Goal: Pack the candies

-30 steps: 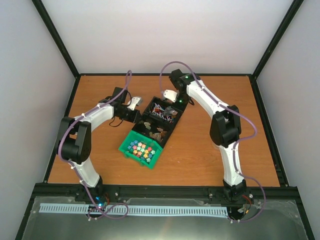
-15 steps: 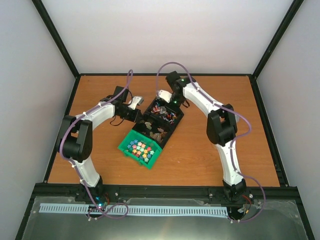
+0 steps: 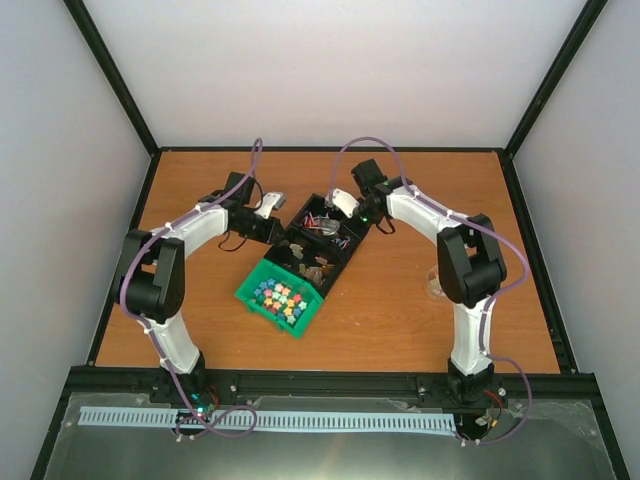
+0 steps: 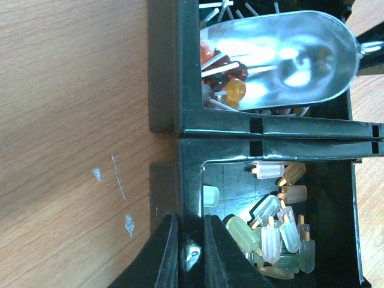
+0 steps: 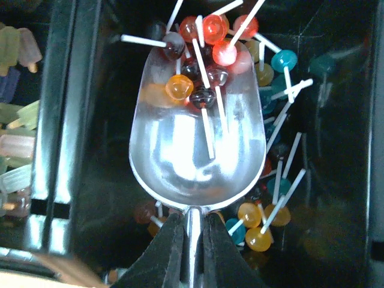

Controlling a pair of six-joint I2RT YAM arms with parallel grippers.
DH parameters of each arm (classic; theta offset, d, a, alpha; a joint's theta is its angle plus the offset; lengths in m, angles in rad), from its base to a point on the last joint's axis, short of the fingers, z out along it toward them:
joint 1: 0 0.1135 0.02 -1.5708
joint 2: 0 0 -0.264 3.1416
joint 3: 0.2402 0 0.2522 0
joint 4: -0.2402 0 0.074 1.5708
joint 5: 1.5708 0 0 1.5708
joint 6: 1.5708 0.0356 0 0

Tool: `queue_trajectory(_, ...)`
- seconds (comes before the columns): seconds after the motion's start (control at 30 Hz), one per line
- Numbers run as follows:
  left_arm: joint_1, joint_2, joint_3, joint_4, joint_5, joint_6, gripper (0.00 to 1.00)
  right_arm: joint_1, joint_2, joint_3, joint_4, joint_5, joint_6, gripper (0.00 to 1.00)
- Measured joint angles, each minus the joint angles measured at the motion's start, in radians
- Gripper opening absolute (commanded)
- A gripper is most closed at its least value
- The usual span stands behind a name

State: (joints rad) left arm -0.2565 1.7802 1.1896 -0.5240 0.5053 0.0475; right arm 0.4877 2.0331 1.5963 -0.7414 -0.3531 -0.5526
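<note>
Left gripper (image 4: 189, 223) clamped on a side wall of the black bin (image 4: 187, 162) holding popsicle-shaped sweets (image 4: 270, 234). Adjoining black bin (image 5: 78, 108) contains the candies (image 5: 179, 87), round heads on white sticks. Right gripper (image 5: 191, 225) clenched on the handle of the metal scoop (image 5: 192, 156); its bowl lies among the candies, several resting inside.

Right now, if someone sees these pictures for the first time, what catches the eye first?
The shiny metal scoop, held by the right gripper, sits in the far black bin with colourful lollipops at its tip. Nearest the arms' bases stands a green bin of bright multicoloured sweets. The left gripper pinches a wall of the middle bin.
</note>
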Motion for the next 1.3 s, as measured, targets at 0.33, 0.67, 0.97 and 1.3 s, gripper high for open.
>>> queue_trajectory(0.33,0.024,0.008,0.0,0.009,0.026,-0.001,0.01,-0.057,-0.076,-0.144,0.107,-0.134,0.002,0.03)
queue_trajectory(0.67,0.032,0.009,0.0,0.012,0.027,-0.002,0.01,-0.097,-0.127,-0.225,0.168,-0.185,0.005,0.03)
queue_trajectory(0.97,0.033,0.009,-0.002,0.014,0.028,-0.007,0.01,-0.129,-0.186,-0.256,0.214,-0.21,0.011,0.03)
queue_trajectory(1.3,0.039,0.009,-0.003,0.016,0.032,-0.007,0.01,-0.16,-0.229,-0.345,0.28,-0.25,0.007,0.03)
